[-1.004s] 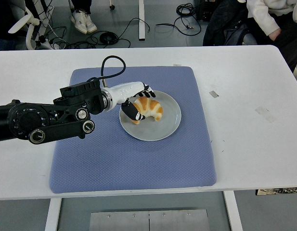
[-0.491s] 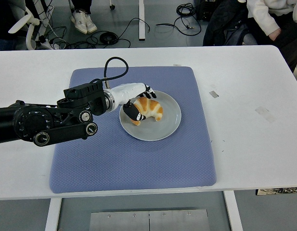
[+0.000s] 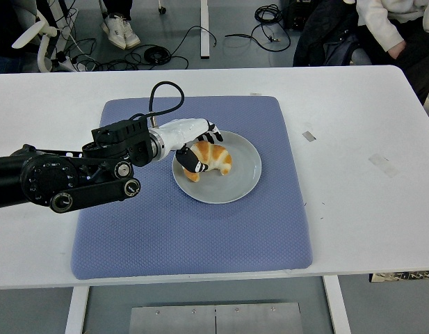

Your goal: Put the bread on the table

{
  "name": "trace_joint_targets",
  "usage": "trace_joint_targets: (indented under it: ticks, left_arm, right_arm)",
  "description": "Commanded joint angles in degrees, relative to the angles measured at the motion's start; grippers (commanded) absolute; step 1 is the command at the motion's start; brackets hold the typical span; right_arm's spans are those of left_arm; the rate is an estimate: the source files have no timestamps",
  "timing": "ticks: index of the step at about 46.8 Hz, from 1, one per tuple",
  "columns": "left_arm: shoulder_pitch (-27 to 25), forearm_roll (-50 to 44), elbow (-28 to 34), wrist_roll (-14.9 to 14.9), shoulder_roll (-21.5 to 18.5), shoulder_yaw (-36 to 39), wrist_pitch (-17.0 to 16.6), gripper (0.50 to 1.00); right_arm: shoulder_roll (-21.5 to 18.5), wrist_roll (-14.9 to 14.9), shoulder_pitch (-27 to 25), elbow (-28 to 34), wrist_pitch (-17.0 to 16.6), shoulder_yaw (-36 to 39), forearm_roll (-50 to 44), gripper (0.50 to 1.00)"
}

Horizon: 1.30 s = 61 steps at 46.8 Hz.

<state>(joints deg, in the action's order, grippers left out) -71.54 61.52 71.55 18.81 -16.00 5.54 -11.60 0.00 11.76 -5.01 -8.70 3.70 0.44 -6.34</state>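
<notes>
One bread (image 3: pixel 213 158) (croissant) on one plate (image 3: pixel 243 182) — left robot hand (image 3: pixel 195 148) grasping it

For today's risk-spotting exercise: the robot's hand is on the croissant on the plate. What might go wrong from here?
1. The left hand grips only the croissant's left end, so it might tip or slip when lifted.
2. A dragging lift could shift the plate on the blue mat.
3. Flaky pastry may crush under tight fingers.

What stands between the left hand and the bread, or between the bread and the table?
Nothing stands between them: the left hand is already closed around the bread on the grey plate. Toward the white table, only the plate and the blue mat lie in between.
</notes>
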Motion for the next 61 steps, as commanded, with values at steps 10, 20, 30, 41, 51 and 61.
trace_joint_targets:
  ticks: [10, 20, 30, 41, 51, 61]
  left_arm:
    - [-0.09, 0.0, -0.01, 0.0, 0.0, -0.09, 0.0, 0.642]
    - [-0.17, -0.09, -0.01, -0.18, 0.0, -0.09, 0.09, 0.619]
    - [-0.17, -0.35, -0.01, -0.27, -0.09, -0.09, 0.18, 0.539]
    - [-0.35, -1.23, 0.08, -0.44, -0.18, -0.35, 0.62, 0.5]
    - [-1.4, -4.22, 0.08, -0.44, -0.62, -1.14, 0.62, 0.5]
    - [-4.21, -6.59, 0.17, -0.44, -3.43, -1.5, 0.7, 0.5]
  right_arm:
    - [0.0, 0.02, 0.0, 0.0, -0.01, 0.0, -0.07, 1.0]
    - [0.0, 0.02, 0.0, 0.0, -0.01, 0.0, 0.02, 1.0]
    - [0.0, 0.02, 0.0, 0.0, -0.01, 0.0, 0.02, 1.0]
    - [0.0, 0.02, 0.0, 0.0, -0.01, 0.0, 0.02, 1.0]
    - [0.0, 0.02, 0.0, 0.0, -0.01, 0.0, -0.07, 1.0]
    - [0.0, 0.02, 0.0, 0.0, -0.01, 0.0, -0.07, 1.0]
